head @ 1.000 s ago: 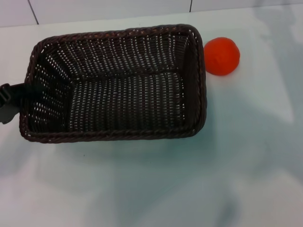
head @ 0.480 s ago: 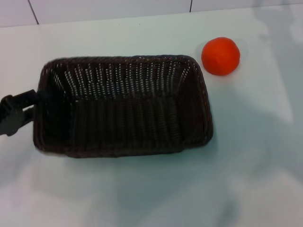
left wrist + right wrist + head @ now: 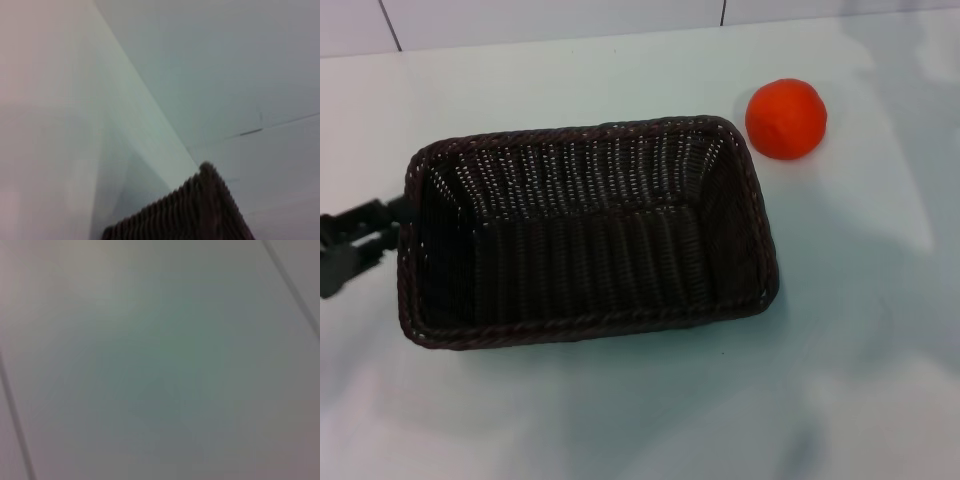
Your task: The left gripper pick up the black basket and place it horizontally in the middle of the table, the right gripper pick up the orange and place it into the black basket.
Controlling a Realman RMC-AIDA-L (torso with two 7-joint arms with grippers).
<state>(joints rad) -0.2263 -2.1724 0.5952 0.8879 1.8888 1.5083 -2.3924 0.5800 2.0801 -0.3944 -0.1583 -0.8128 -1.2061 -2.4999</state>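
The black basket (image 3: 588,230) is a large dark woven rectangle. It lies open side up, long side across the view, on the pale table (image 3: 640,410) a little left of the middle. My left gripper (image 3: 392,222) reaches in from the left edge and its fingers are opening at the basket's left rim. A corner of the basket also shows in the left wrist view (image 3: 200,212). The orange (image 3: 786,118) sits on the table just beyond the basket's far right corner, apart from it. My right gripper is out of view.
A white tiled wall (image 3: 550,18) runs along the table's far edge. The right wrist view shows only pale tiled surface (image 3: 160,360). Bare tabletop lies in front of the basket and to its right.
The basket has come down and toward me from a tilted, raised pose and now lies flat on the table. My left gripper moved with it. The orange has not moved.
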